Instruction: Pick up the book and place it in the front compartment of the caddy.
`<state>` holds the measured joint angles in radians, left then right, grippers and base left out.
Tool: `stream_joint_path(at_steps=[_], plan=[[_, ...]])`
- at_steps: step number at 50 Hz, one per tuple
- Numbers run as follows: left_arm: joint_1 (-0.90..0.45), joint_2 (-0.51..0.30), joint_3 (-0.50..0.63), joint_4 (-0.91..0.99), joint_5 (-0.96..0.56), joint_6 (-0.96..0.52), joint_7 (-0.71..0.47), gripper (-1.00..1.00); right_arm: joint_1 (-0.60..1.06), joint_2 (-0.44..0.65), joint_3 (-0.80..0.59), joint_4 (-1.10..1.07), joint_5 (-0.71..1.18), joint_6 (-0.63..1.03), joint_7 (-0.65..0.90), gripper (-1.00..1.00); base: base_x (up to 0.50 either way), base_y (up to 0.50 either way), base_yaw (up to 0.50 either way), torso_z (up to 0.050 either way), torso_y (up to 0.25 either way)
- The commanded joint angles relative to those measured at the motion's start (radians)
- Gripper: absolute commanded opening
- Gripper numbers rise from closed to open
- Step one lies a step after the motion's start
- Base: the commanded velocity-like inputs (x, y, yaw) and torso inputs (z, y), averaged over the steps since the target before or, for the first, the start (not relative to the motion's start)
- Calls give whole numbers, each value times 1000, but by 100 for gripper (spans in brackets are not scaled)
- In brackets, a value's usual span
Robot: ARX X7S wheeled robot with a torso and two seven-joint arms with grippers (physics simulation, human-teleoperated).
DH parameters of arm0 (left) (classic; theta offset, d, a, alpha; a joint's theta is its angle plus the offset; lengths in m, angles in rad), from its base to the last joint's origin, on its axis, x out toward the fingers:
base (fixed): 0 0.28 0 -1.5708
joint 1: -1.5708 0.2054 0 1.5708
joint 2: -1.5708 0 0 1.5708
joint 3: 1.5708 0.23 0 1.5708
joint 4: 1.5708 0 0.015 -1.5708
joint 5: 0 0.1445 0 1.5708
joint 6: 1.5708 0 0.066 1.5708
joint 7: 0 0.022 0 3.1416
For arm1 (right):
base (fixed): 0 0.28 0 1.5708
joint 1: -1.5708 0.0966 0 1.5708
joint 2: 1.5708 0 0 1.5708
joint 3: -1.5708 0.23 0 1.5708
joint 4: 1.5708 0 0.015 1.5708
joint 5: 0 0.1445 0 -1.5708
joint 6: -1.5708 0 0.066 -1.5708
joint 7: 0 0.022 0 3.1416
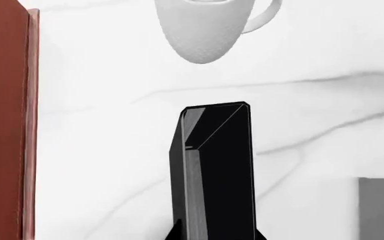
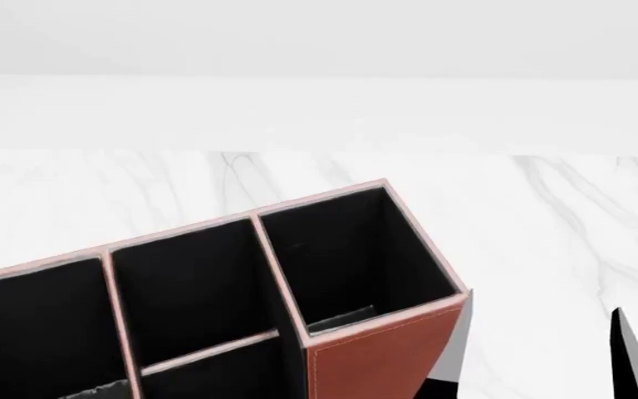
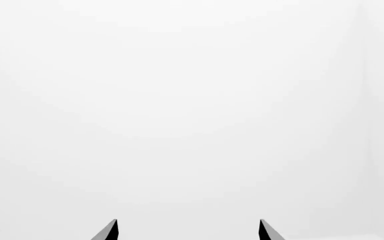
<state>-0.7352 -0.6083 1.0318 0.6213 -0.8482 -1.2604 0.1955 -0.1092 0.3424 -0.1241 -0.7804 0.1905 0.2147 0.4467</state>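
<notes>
Left gripper [image 1: 213, 235] seems to grip the book [image 1: 219, 170], though I can't tell; I lift it slowly over the caddy [image 2: 380, 353], keeping it straight

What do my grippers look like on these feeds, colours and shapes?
The right gripper shows only two slim, pointed fingertips, black with a flat grey face. No cables or markings are visible. The head view catches two black pointed tips, probably the same gripper. The left gripper's own parts cannot be made out.
</notes>
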Motion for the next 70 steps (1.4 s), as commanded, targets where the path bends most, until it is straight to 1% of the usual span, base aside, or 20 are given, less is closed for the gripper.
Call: stream_joint_path(at_steps=[1,3,4,7,9,12,15,16,26,28,35,42,47,50,53,58,60,62,66,70], plan=[[-124,0,-254,110,-259,-122,-293,-100,-1,-18,15,17,-7,-25,-39,100,0,0,0,0,0],[-151,7,-280,103,-313,-159,-305,-100,2,-18,13,16,-7,-22,-38,100,0,0,0,0,0],[-176,12,-313,88,-363,-188,-326,-100,2,-18,11,23,-7,-28,-39,100,0,0,0,0,0],[-236,19,-349,73,-430,-221,-336,-100,5,-18,5,26,-9,-26,-39,100,0,0,0,0,0],[-282,32,-379,54,-504,-254,-373,-100,5,-17,6,24,-7,-25,-38,100,0,0,0,0,0],[-348,43,-398,23,-601,-280,-419,-100,5,-16,7,24,-5,-26,-36,100,0,0,0,0,0],[-409,47,-391,-1,-658,-283,-446,-100,5,-14,8,22,-3,-26,-34,100,0,0,0,0,0],[-435,50,-398,-22,-690,-279,-475,-100,5,-14,8,21,-2,-26,-34,100,0,0,0,0,0],[-606,46,-372,-96,-728,-266,-448,-100,5,-8,6,11,1,-20,-27,100,0,0,0,0,0],[-665,52,-377,-122,-792,-262,-481,-100,7,-9,1,19,-1,-25,-29,100,0,0,0,0,0],[-805,73,-340,-191,-829,-270,-484,-100,8,-6,-1,22,1,-28,-28,100,0,0,0,0,0],[-918,92,-311,-249,-779,-267,-414,-100,6,-1,3,14,5,-26,-23,100,0,0,0,0,0],[-1015,110,-275,-304,-690,-268,-311,-100,9,0,1,11,7,-23,-20,100,0,0,0,0,3],[-1035,109,-253,-312,-645,-252,-274,-100,6,2,4,11,9,-26,-19,100,0,0,0,0,0],[-1096,118,-202,-354,-563,-248,-196,-100,7,3,4,7,10,-22,-17,100,0,0,0,0,0],[-1180,132,-125,-413,-460,-235,-113,-100,4,5,7,12,13,-31,-17,100,0,0,0,0,2],[-1191,138,-132,-436,-466,-230,-111,-100,2,6,8,12,14,-33,-16,100,0,0,0,0,0],[-1209,137,-106,-441,-442,-226,-89,-100,-2,7,12,12,17,-40,-16,100,0,0,0,0,0],[-1218,139,-100,-460,-442,-224,-88,-100,-3,9,13,8,19,-39,-14,100,0,0,0,0,3],[-1223,131,-50,-476,-394,-198,-48,-100,-1,10,10,11,19,-40,-14,100,0,0,0,0,0]])
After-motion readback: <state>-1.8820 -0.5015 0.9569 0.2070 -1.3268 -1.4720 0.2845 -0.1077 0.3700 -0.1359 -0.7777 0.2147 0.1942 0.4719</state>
